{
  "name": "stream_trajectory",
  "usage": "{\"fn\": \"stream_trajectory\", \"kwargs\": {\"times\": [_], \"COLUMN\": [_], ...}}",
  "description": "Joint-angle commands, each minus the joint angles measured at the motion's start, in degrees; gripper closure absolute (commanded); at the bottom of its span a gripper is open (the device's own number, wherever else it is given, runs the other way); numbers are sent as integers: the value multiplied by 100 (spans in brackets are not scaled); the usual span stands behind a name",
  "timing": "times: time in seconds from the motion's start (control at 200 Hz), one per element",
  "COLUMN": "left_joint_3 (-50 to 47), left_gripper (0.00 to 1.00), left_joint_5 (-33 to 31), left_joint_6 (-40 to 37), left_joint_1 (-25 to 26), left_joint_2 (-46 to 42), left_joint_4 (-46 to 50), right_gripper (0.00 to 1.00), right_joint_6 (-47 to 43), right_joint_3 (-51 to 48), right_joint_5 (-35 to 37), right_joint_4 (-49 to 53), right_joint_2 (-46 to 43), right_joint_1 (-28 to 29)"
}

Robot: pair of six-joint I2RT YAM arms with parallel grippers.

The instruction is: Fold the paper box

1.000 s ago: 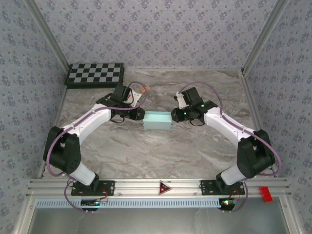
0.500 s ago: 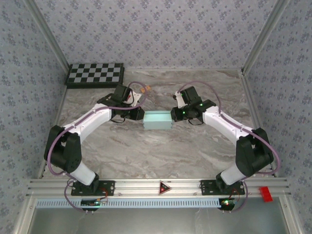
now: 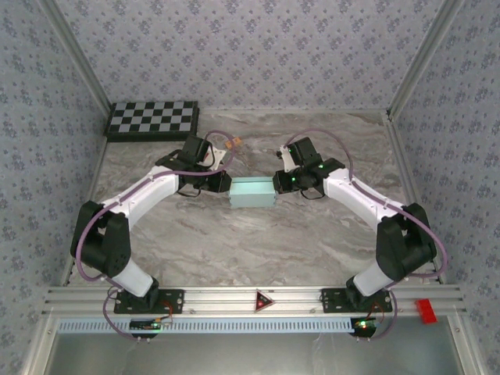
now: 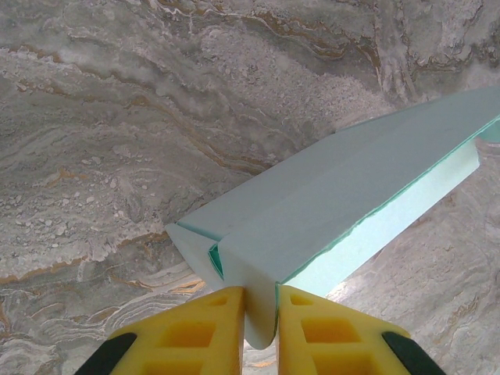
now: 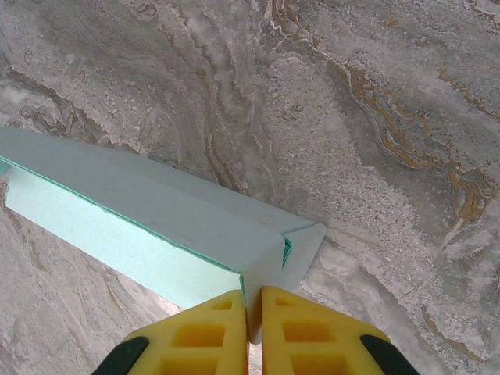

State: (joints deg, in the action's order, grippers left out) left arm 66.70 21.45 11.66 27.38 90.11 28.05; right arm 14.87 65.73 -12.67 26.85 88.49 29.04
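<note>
While left claw (image 4: 259,303) and right claw (image 5: 253,303) pinch its ends, paper box (image 3: 252,192) between

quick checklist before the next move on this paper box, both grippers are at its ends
1. left gripper shut on one end of the paper box: ok
2. right gripper shut on the opposite end: ok
3. long seam fully closed: cannot tell
4. box resting on the table or lifted: cannot tell
5. checkerboard well away from the box, at the far left corner: ok
</note>
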Motion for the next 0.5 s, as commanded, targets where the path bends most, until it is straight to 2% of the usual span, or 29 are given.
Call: {"fn": "stream_trajectory", "kwargs": {"times": [0.0, 0.495], "left_joint_3": [1, 34], "left_gripper": [83, 87], "left_joint_5": [128, 183], "left_joint_6": [47, 111], "left_joint_1": [22, 50], "left_joint_2": [-9, 4], "left_joint_4": [-54, -92], "right_gripper": [88, 89], "right_joint_6": [109, 212], "right_joint_3": [198, 384], "right_joint_5": [-148, -333], "right_joint_4": [143, 222], "right_joint_2": [117, 195], "right_joint_1": [76, 93]}}
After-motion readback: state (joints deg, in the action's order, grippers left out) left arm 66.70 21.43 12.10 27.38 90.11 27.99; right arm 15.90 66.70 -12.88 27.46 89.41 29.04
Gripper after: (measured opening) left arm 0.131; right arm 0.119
